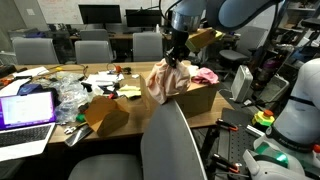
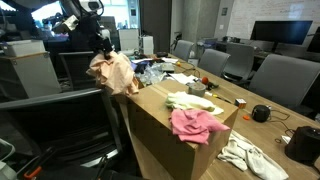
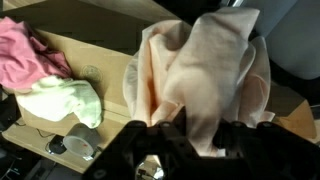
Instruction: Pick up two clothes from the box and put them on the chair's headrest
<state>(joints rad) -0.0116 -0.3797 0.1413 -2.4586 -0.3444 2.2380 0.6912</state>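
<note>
Wooden table (image 2: 275,97): cardboard box (image 2: 160,135), laptop (image 1: 27,112), clear plastic (image 1: 70,100), white cloth (image 2: 248,155) beside box.

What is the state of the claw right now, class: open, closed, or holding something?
Claw: closed, holding the peach cloth, which hangs from it.

Exterior view | tool (image 1: 177,52) seen clamped on peach cloth (image 1: 165,82) | cloth held hanging over near corner of cardboard box (image 1: 200,98) | pink cloth (image 1: 206,76) seen lying on box | box set on table (image 1: 135,118) | grey chair headrest (image 1: 172,135) noted in foreground, below cloth | open laptop (image 1: 25,110) noted at table's left edge
</note>
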